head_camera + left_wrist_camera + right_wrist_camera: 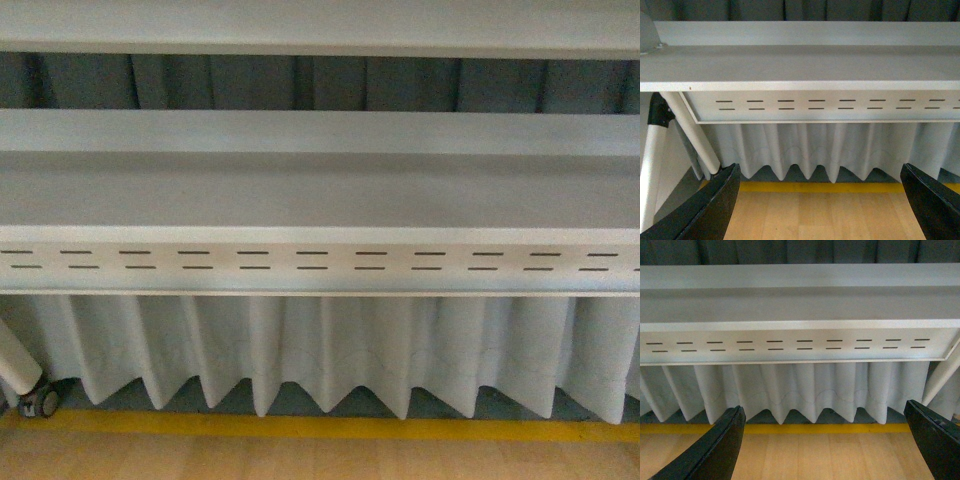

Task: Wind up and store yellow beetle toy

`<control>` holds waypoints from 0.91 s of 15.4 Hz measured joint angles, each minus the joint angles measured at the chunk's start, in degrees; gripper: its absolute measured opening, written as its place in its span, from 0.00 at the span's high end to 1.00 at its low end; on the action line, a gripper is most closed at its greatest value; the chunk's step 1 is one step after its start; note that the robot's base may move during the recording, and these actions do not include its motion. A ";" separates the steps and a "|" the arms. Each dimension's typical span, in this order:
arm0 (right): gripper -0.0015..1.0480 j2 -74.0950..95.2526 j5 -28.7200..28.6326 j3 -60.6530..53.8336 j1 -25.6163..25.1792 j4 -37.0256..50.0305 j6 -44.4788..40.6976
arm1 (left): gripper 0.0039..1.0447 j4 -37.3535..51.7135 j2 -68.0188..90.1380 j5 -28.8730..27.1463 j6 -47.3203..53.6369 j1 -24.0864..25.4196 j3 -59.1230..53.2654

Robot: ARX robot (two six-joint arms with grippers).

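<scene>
The yellow beetle toy is out of view in all three views. My left gripper (822,210) is open and empty, its black fingers (710,205) at the sides of the left wrist view over a wooden floor. My right gripper (825,450) is open and empty too, its black fingers (715,447) spread wide over the same floor. Neither arm shows in the front view.
A white metal shelf (320,190) with a slotted front rail (320,260) spans the front view, a second shelf above it. A pleated white skirt (330,350) hangs below. A yellow floor line (320,427) runs along the wooden floor. A white leg with a caster (38,400) stands at left.
</scene>
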 joint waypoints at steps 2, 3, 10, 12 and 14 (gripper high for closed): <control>0.06 0.00 0.02 0.00 0.00 0.00 0.02 | 0.06 0.15 0.00 -0.09 0.00 0.00 0.00; 0.06 0.00 0.02 0.00 0.00 0.00 0.02 | 0.06 0.15 0.00 -0.11 0.00 0.00 0.00; 0.06 0.00 0.02 0.00 0.00 0.02 0.02 | 0.06 0.15 0.00 -0.09 0.00 0.00 0.00; 0.06 0.00 0.02 0.00 0.00 0.02 0.02 | 0.06 0.15 0.00 -0.09 0.00 0.00 0.00; 0.06 0.00 0.00 0.00 0.00 0.02 0.02 | 0.06 0.17 0.00 -0.09 0.00 0.00 0.00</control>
